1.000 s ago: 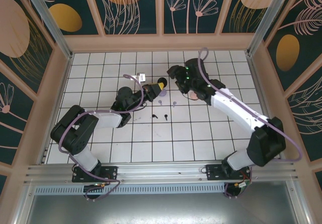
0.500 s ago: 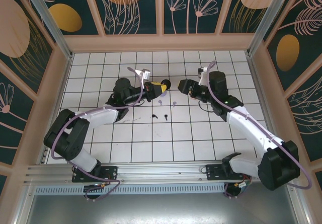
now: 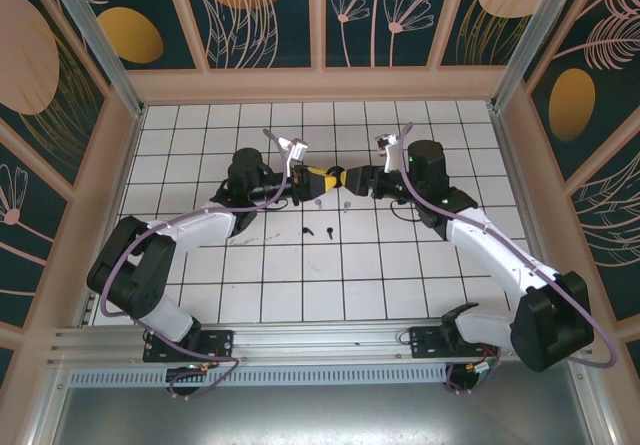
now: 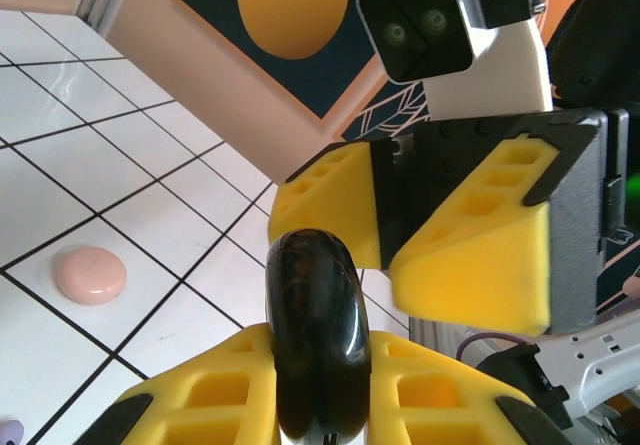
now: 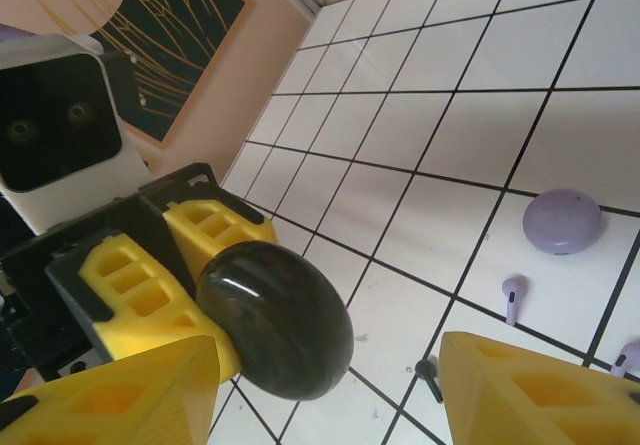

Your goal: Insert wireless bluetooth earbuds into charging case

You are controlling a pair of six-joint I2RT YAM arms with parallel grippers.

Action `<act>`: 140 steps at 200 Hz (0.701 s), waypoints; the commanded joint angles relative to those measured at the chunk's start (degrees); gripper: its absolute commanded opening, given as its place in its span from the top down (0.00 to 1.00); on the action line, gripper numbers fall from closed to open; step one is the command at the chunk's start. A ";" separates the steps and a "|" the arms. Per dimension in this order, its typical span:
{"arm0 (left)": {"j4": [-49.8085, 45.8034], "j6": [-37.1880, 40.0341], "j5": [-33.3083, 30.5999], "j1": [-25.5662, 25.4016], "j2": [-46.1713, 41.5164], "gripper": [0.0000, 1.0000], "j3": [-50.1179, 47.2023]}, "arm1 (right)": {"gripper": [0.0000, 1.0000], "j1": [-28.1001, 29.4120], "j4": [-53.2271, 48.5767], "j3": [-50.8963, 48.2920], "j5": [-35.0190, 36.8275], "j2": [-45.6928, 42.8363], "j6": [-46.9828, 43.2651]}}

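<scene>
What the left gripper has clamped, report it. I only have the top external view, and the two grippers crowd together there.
Observer: In the left wrist view, the left gripper is shut on a round black case, held edge-on between its yellow fingers.
Operator: Give me the right gripper's jaws.
Observer: In the right wrist view, the right gripper is open, its jaws spread to either side of the black case.
Operator: Find me the pink case.
Observer: In the left wrist view, the pink case lies flat on a tile, apart from both grippers.
</scene>
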 commanded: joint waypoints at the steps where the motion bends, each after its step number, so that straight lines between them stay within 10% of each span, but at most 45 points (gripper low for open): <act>1: 0.53 0.68 1.98 0.12 0.29 1.00 2.40 | 0.42 0.54 2.79 2.04 -0.08 1.27 -1.18; 140: 1.14 0.23 3.09 0.10 -2.60 1.00 0.95 | 0.52 -3.06 6.07 -0.37 4.83 4.70 2.45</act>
